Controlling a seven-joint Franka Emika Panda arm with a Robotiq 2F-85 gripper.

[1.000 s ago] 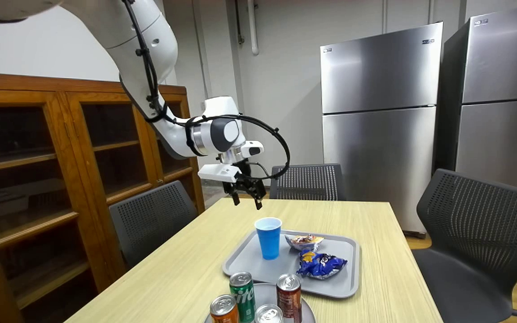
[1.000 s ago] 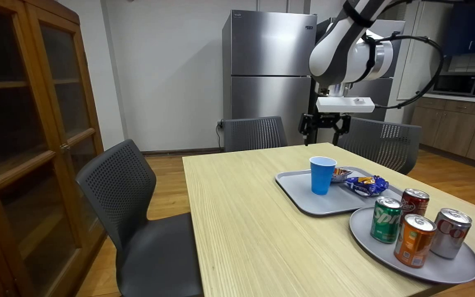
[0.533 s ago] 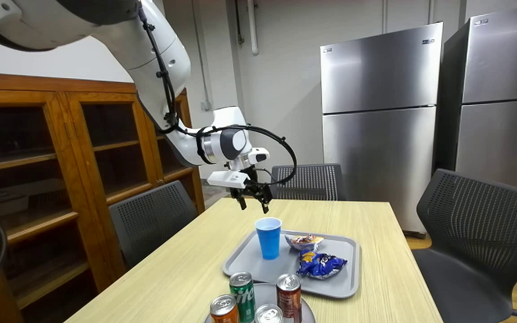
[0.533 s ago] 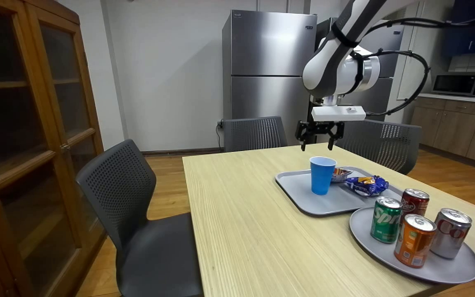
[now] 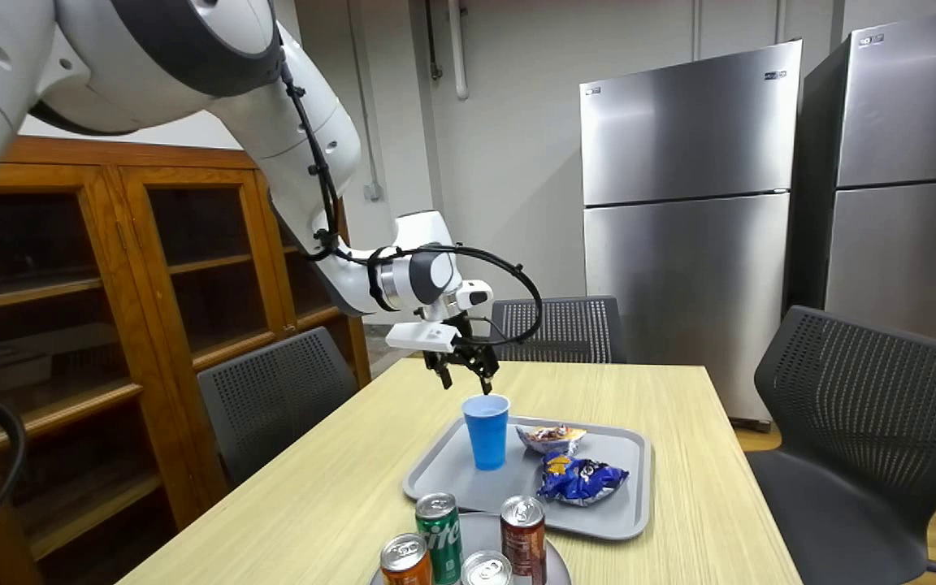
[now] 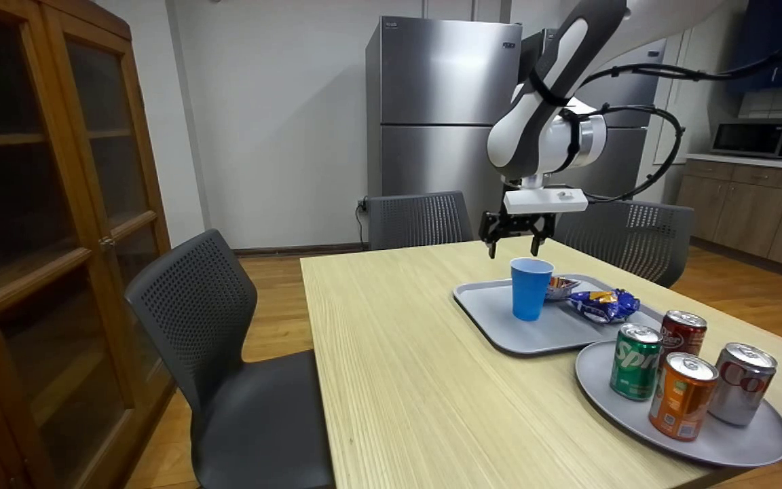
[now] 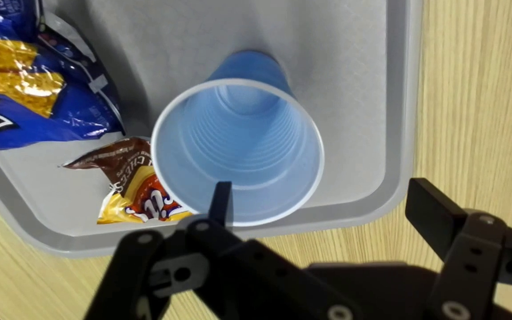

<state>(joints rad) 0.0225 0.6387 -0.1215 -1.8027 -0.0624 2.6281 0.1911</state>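
My gripper [image 5: 466,385] is open and empty, pointing down above the cup; it also shows in an exterior view [image 6: 513,252]. A blue cup [image 5: 488,439] with a white rim stands upright on a grey tray [image 5: 626,520]. In the wrist view the open jaws [image 7: 318,189] straddle the tray's corner. One finger overlaps the rim of the cup [image 7: 238,142] in the picture, the other lies over bare wood. I see no contact. A crumpled blue chip bag [image 7: 38,89] and a smaller brown and yellow bag [image 7: 142,195] lie beside the cup.
A round grey plate [image 6: 598,384] near the tray holds a green can [image 6: 635,363], an orange can [image 6: 683,401], a dark red can [image 6: 683,333] and a silver can [image 6: 742,387]. Chairs [image 6: 194,319] surround the wooden table [image 6: 391,353]. A wooden cabinet [image 5: 110,325] and fridges [image 5: 687,244] stand behind.
My arm and open gripper have moved down and closer to the cup, shifting right in one picture and left in the other. The cup, tray, bags and cans have not moved.
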